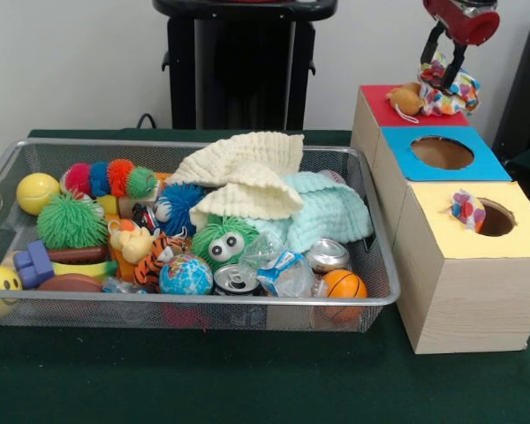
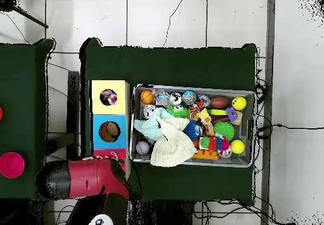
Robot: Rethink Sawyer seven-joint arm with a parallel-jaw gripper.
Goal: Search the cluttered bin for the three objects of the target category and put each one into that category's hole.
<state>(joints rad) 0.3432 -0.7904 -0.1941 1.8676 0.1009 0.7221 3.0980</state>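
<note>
Status entry for your run. End effector (image 1: pixel 442 72): poised over the red box (image 1: pixel 382 108), fingers open over a multicoloured dotted plush (image 1: pixel 450 88) that lies on the box top, beside a tan plush (image 1: pixel 406 97) resting there. Yellow box (image 1: pixel 477 238): a similar dotted item (image 1: pixel 467 210) sits at the rim of its hole, not fully through. Blue box (image 1: pixel 442 155): hole appears empty. Wire bin (image 1: pixel 194 314) on the counter: still crowded with balls, cans, towels and soft toys. You should judge the task as partway; the released plush is not yet through the hole.
</note>
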